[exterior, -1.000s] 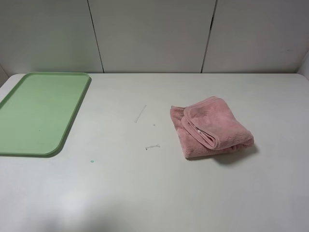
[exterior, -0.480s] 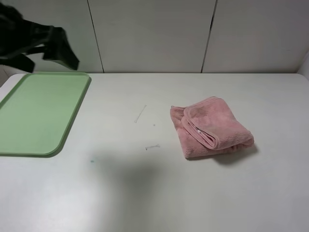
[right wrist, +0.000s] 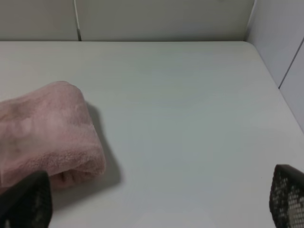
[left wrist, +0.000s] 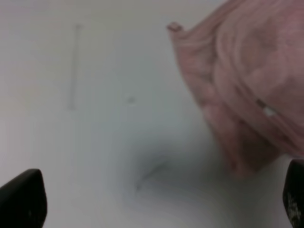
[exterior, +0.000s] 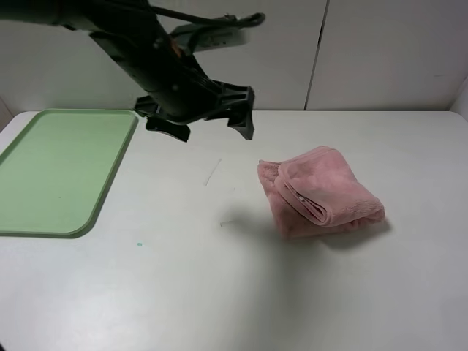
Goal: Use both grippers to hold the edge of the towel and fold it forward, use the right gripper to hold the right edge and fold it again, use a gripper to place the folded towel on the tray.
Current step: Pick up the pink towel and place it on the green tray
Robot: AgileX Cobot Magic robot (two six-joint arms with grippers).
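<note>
L arm (exterior: pixel 157 66) swung in frm left — jaws wide, near towel (exterior: pixel 319 191).

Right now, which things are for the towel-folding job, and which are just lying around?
For the job:
pink fluffy towel
flat light-green plastic tray
black left gripper, open
black right gripper, open

Just there:
white table
thin scratch marks
tiny green speck
white wall panels

White table (exterior: pixel 219 292): green tray (exterior: pixel 51 172) at left edge, folded pink towel (exterior: pixel 318 191) right of centre, well apart.
</note>
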